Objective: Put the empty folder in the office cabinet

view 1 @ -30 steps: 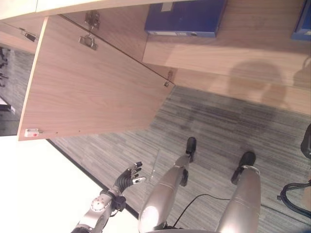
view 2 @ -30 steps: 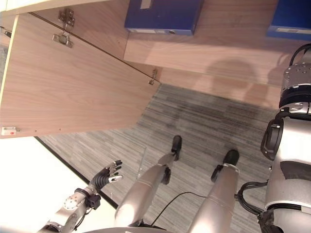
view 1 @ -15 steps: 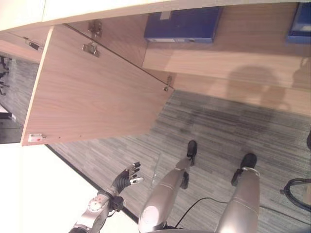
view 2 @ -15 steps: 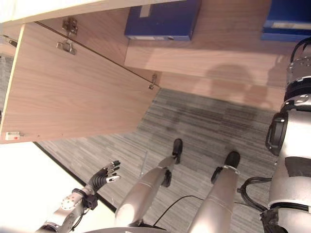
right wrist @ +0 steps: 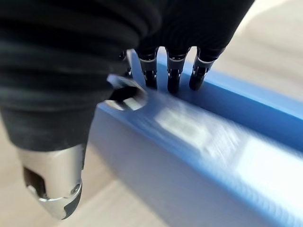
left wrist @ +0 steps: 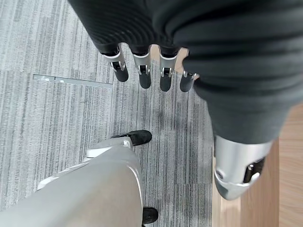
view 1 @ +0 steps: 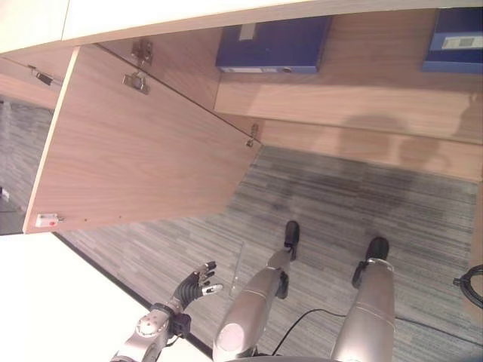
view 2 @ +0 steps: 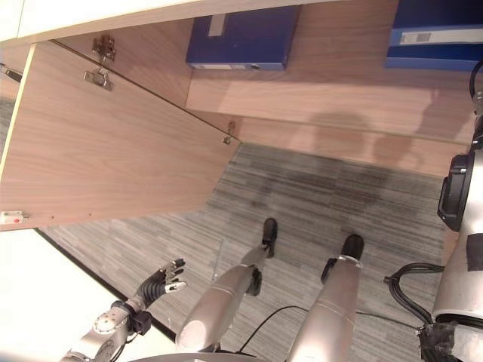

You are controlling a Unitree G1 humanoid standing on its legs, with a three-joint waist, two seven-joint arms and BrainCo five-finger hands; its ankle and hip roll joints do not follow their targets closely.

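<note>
Right wrist view: our right hand (right wrist: 142, 71) has straight fingers touching the blue folder (right wrist: 213, 156) just past their tips. Our left hand (view 1: 198, 280) hangs with fingers apart over the grey carpet (left wrist: 57, 118).

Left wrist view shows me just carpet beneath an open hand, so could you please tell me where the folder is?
Observer: The right hand is at a blue folder; whether it grips it is unclear.
Operator: Thank you. Is the cabinet door open?
Observer: Yes, it stands wide open.
Operator: Is anything else inside?
Observer: A second blue folder lies on the shelf, farther left.
</note>
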